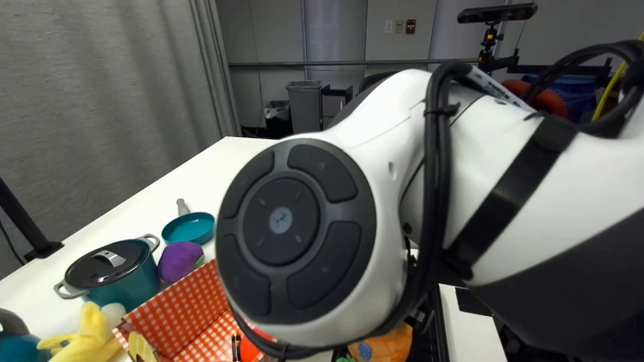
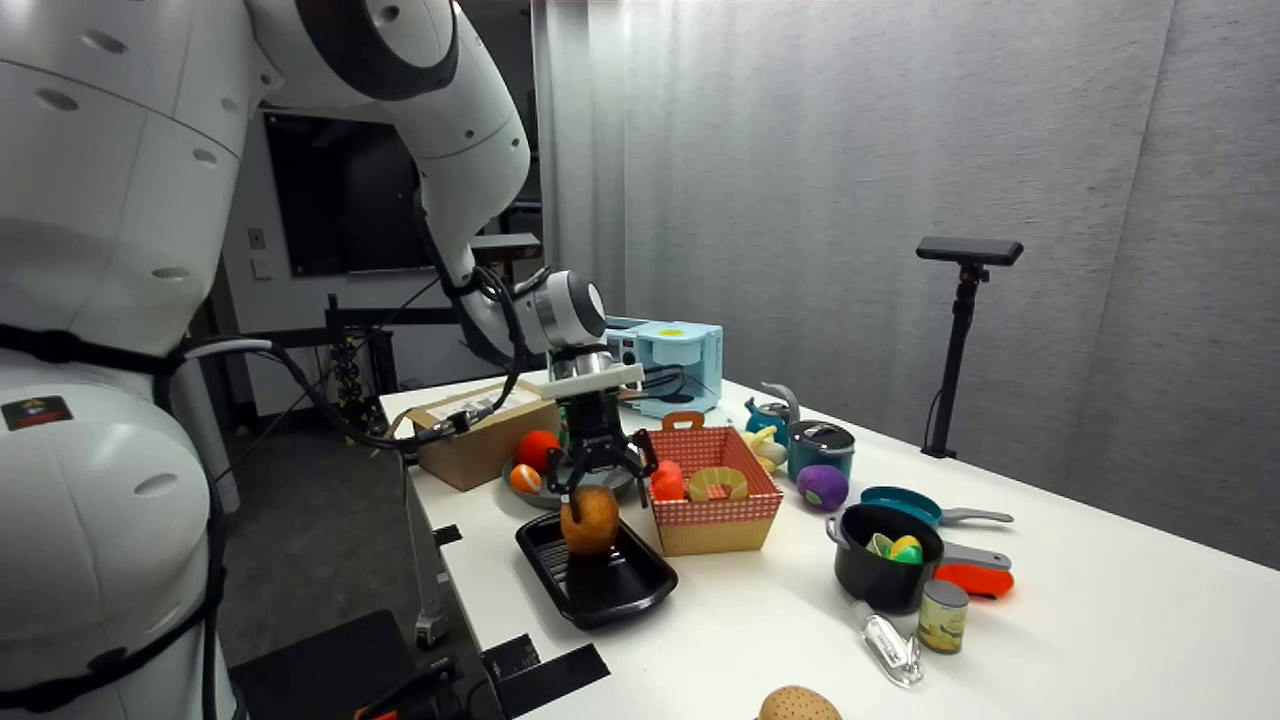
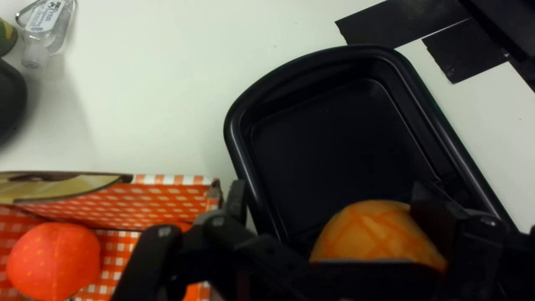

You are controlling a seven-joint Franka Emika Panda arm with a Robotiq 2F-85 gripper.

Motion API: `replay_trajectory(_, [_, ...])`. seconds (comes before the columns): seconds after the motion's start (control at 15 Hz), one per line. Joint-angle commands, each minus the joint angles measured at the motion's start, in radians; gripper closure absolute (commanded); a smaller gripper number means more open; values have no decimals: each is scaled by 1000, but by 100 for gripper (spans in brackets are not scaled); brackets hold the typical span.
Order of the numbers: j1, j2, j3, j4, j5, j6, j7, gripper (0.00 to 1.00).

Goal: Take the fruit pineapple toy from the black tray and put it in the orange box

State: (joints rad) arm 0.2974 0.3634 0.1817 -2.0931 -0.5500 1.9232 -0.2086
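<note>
In an exterior view, can see only part of the pineapple toy (image 1: 390,347), orange and cut off below, by the dark rim of the black tray (image 1: 440,332) and partly behind the arm (image 1: 392,201). Toward the edge of the table (image 1: 211,176) along the curtain (image 1: 126,75), find the orange box (image 1: 181,301), then a lidded teal pot (image 1: 121,281), a purple toy (image 1: 178,261) and a teal pan (image 1: 188,229).

In an exterior view, find the black tray close to the table's arm-side edge, with the pineapple toy inside near its far end. See the gripper (image 2: 611,512) low over that end, with jaws spread wide to either side of the toy and holding nothing: with one overlapping the toy's outline and the other well clear, near the orange box.

In the wrist view, see the pineapple toy between widely parted jaws, close to one of them; cannot tell whether touching. Find the orange box just beside the tray's long edge, with a round red toy (image 3: 54,261) inside.
</note>
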Motion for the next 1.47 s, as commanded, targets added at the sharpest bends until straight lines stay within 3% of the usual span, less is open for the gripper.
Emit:
replay_trajectory(0.0, [28,51,22,82,-9,-53,29,0])
replay_trajectory(0.47, [30,66,30,133,16,-52,28,0])
replay_trajectory(1.4, [-62,75,-6,146,193,-28,25,0])
